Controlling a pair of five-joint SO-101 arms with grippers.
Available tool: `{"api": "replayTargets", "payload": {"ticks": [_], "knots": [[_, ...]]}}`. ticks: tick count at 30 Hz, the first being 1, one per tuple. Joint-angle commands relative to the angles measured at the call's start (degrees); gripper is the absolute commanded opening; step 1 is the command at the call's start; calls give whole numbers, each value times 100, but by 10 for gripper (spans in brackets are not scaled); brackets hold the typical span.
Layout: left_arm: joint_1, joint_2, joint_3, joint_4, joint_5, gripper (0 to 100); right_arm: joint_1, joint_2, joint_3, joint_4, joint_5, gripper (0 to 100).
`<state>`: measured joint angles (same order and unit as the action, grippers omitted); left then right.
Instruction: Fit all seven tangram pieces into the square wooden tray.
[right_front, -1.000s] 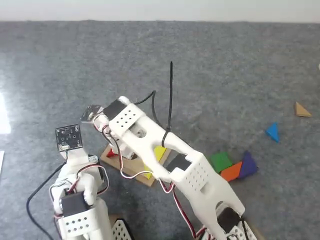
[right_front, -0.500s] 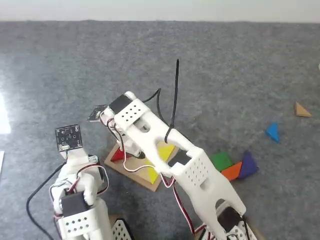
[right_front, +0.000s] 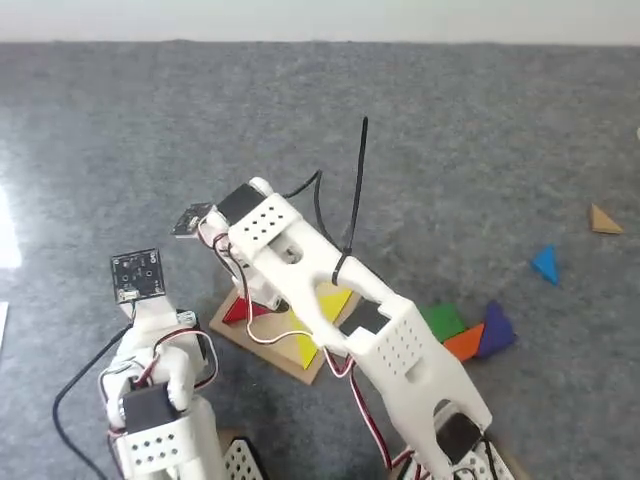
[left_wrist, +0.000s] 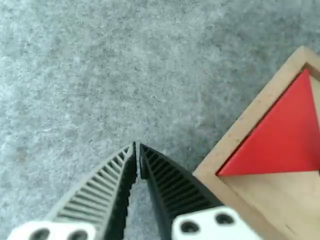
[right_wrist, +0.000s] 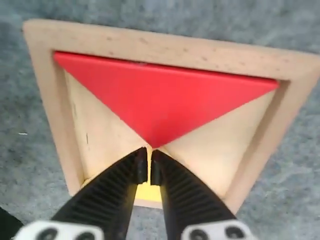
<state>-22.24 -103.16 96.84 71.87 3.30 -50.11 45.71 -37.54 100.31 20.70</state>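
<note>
The square wooden tray (right_front: 262, 348) lies at the near middle of the table. It holds a red triangle (right_front: 239, 310) and a yellow triangle (right_front: 328, 303). In the right wrist view my right gripper (right_wrist: 149, 151) is shut with nothing in it. Its tips hover just above the tray floor (right_wrist: 210, 150), at the apex of the red triangle (right_wrist: 160, 97), with a bit of yellow (right_wrist: 147, 192) behind them. My left gripper (left_wrist: 136, 147) is shut over bare carpet, just outside a corner of the tray (left_wrist: 250, 122) where the red triangle (left_wrist: 280, 142) sits.
Loose pieces lie to the right of the tray: a green square (right_front: 440, 322), an orange triangle (right_front: 462, 343) and a purple piece (right_front: 497, 330) close together. A blue triangle (right_front: 545, 264) and a tan triangle (right_front: 603, 220) lie farther right. The right arm (right_front: 340, 300) crosses over the tray.
The right arm's wrist has shifted a little away and to the right, uncovering more of the red and yellow triangles. The tray has slid slightly. The left arm has kept still.
</note>
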Motion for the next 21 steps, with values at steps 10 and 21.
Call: {"api": "replayTargets", "payload": {"ticks": [10, 21], "knots": [[-26, -97, -40, 44, -26, 13, 101, -3371, 2013, 233, -413, 21], [-26, -97, -40, 44, -26, 13, -40, -4945, 5213, -2237, -2655, 258]]}}
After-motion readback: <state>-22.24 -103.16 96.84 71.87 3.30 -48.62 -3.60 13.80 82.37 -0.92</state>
